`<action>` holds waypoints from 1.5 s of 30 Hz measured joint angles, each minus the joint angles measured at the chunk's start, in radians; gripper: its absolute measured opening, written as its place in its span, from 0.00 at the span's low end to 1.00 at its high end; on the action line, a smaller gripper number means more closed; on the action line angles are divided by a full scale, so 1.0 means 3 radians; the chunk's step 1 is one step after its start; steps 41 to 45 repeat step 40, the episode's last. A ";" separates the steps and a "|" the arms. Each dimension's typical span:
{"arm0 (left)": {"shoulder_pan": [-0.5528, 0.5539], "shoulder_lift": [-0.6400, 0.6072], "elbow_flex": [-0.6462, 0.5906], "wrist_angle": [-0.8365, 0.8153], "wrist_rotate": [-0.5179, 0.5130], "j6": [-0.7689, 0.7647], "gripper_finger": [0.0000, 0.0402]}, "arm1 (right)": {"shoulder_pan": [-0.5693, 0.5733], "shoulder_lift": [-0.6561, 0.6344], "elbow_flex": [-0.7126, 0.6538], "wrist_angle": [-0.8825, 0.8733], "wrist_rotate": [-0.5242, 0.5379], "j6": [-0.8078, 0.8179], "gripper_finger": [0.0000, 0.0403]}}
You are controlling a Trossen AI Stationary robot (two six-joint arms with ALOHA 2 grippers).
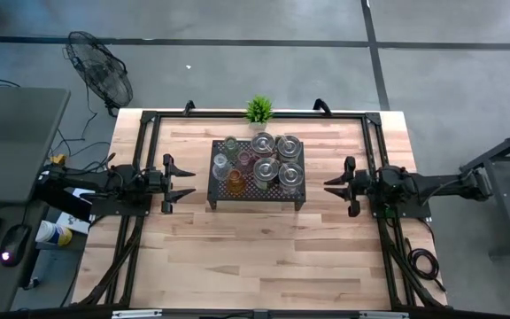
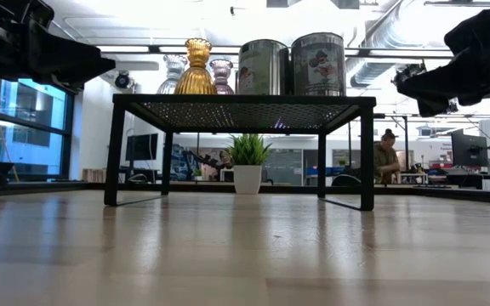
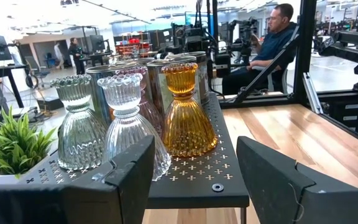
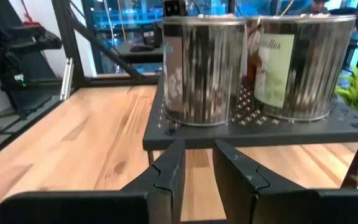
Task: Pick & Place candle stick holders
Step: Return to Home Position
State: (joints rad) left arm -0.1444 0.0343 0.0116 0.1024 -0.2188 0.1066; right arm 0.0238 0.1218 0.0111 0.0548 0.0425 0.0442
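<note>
I see all the holders [image 1: 220, 164] on top of the rack [image 1: 255, 198], which stands mid-desk toward the back edge of the desk [image 1: 237, 257]. The glass ones crowd the rack's left half. The amber holder [image 3: 188, 112] is at the rack's front edge, with a clear holder [image 3: 126, 118] just beside it, a pale green one at the back left and a pink one [image 2: 221, 75] behind. Four silver tins [image 4: 204, 68] fill the right half, upright and close together. A plant [image 1: 258, 109] sits at the desk's back edge, behind the rack.

My left gripper [image 1: 191, 182] hangs off the rack's left side, raised above the desk and aimed at the glass, with its fingers [image 3: 129, 171] wide apart and holding nothing. My right gripper [image 1: 328, 184] hangs off the right side, facing the tins. Its fingers [image 4: 169, 174] are drawn close with only a narrow gap, and it too is empty.
</note>
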 joint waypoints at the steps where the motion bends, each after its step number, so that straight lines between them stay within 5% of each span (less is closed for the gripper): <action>1: 0.0000 0.0001 0.0000 -0.0001 0.0000 0.0000 0.55 | 0.0000 0.0002 0.0000 -0.0018 0.0001 0.0001 0.18; 45: 0.0000 0.0001 0.0000 0.0000 0.0000 0.0000 0.55 | -0.0001 0.0004 0.0008 -0.0023 0.0048 0.0064 0.18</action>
